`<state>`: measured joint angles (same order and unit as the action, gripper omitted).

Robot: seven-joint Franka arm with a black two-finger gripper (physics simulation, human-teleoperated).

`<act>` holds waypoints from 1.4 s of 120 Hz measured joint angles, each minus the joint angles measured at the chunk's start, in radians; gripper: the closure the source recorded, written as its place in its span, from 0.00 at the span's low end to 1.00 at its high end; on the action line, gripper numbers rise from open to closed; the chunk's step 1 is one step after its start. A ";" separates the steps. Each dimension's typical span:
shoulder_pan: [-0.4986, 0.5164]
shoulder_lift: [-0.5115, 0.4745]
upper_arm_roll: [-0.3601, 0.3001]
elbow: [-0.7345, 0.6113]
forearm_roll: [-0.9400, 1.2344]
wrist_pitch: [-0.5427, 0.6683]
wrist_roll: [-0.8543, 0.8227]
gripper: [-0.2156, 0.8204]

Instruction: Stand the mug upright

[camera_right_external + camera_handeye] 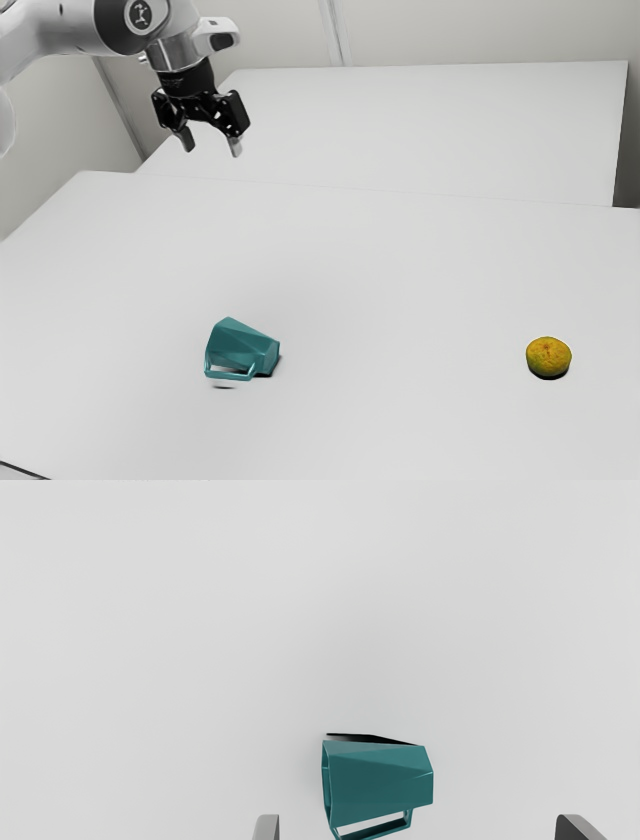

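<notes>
Up high over the table (400,280), our gripper (212,150) is spread wide with nothing in it, so we'd call this the approach step. The mug (240,346) is lying on its side on the table, mouth (326,782) toward the exterior view's left, handle (230,376) on the side nearest that camera. Next we'd want to line up over it, drop down, pinch it, then lift and tip it mouth-up. Gotta watch the handle though, we could easily clip it.
</notes>
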<state>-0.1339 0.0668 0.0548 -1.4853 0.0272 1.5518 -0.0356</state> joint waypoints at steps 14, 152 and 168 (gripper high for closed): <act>-0.002 -0.004 0.002 0.000 0.002 0.001 -0.001 0.21; 0.353 -0.130 0.002 -0.705 -0.489 0.265 0.287 0.21; 0.404 -0.073 0.002 -0.736 -0.571 0.285 0.396 0.21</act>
<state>0.2697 -0.0062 0.0567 -2.2215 -0.5442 1.8365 0.3601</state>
